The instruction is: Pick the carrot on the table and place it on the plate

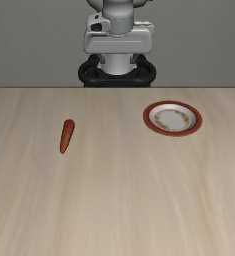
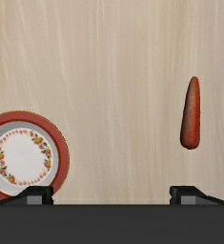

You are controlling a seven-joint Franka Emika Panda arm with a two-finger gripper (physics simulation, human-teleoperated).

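Bright, even, diffuse light washes the pale wooden table point(image 1: 117, 205), leaving only faint, soft shadows under the carrot point(image 1: 67, 136) and plate point(image 1: 149, 119).

The carrot point(image 1: 67, 136) is a slim, orange-red root, rounded and thick at one end and tapering to a point at the other. It lies flat on the pale wood-grain worktop point(image 1: 117, 210), toward the exterior view's left. Its length runs almost straight away from the robot's base with a slight slant, thick end nearer the base.

The plate point(image 1: 148, 118) is round, with a white centre, a ring of small orange-brown ornaments and a broad red-brown rim. It sits flat and right side up toward the exterior view's right, a little nearer the base than the carrot. The two are well apart, with bare wood between them.
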